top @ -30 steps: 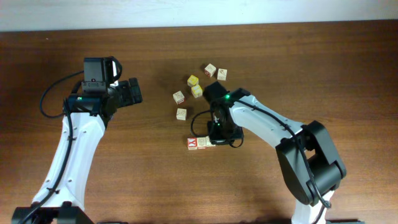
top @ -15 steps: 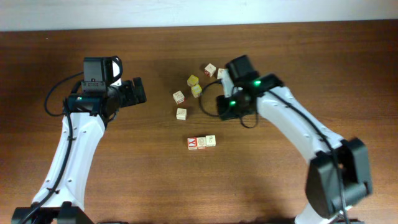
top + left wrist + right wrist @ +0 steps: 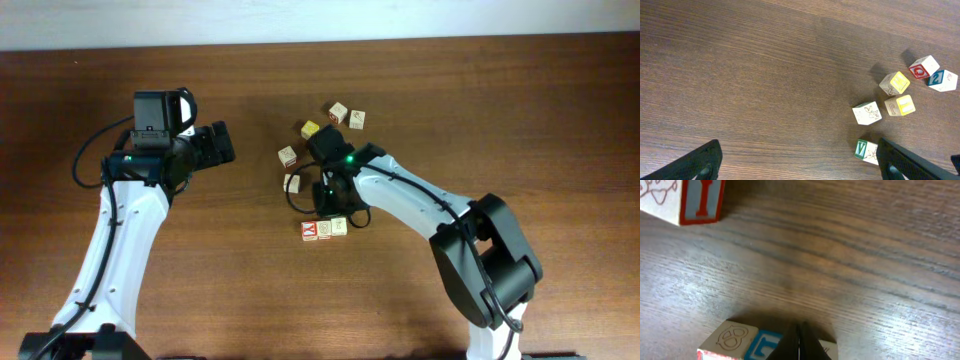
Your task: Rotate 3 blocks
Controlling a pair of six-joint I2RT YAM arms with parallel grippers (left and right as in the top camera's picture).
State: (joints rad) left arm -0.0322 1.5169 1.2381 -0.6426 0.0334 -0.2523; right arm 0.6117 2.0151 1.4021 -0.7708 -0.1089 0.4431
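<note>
Overhead: the right gripper [image 3: 333, 208], fingers pressed together, is hanging over the far edge of a row of three tiny wooden alphabet cubes [image 3: 324, 230] mid-table, with the red-framed cube [image 3: 309, 230] leftmost. The left gripper [image 3: 222, 146] is hovering at left, spread wide.

Left wrist: parted fingers are framing the brown wooden table [image 3: 740, 75], with loose cubes [image 3: 867, 112] at right.

Right wrist: closed fingertips [image 3: 791, 344] are meeting the row. Pushing one corner gently should turn a cube without scattering its neighbours.
</note>
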